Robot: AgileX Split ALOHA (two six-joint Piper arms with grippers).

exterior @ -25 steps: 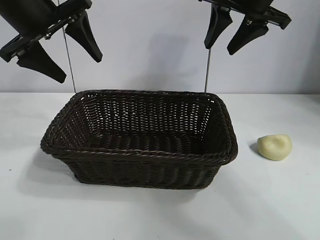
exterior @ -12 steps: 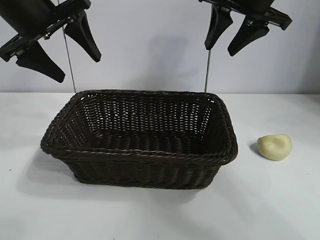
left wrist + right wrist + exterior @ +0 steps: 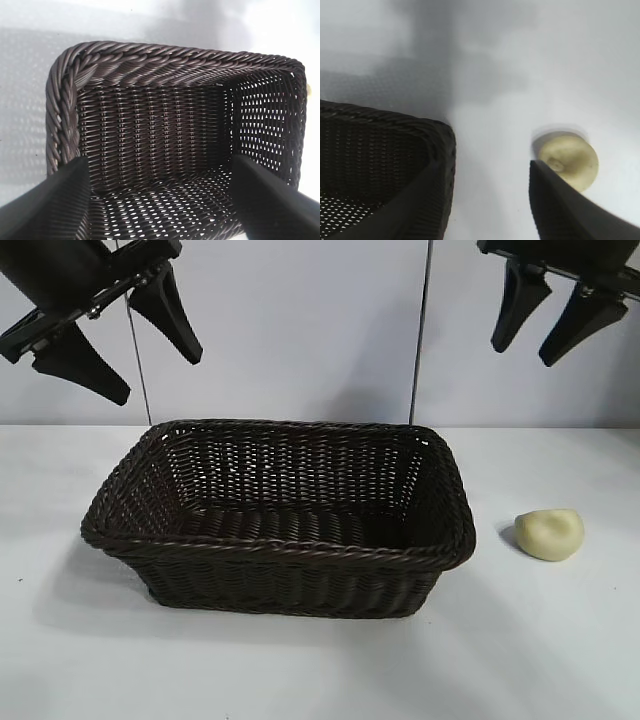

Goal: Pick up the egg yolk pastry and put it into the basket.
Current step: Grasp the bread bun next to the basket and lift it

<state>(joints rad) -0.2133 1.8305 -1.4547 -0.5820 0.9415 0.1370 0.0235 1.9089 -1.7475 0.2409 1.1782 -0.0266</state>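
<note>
While egg yolk pastry (image 3: 550, 533) sits beside basket (image 3: 440, 558), right gripper (image 3: 545, 335) hangs above, fingers apart; left gripper (image 3: 135, 365) high, fingers apart.

Dark brown all over on the basket (image 3: 280, 540), a tight woven weave down its sloping walls and a thick braided rope pattern running round the rim; in the left wrist view light pricks through the weave as rows of tiny white flecks. Off to its side, the pastry (image 3: 549, 534) shows a smooth pale yellow, with a small darker dimpled spot. Both sit on a white table (image 3: 320, 670), with a flat pale grey-blue wall (image 3: 300, 330) behind. Overhead, the left gripper (image 3: 118, 335) and right gripper (image 3: 540, 325) are matte black.
</note>
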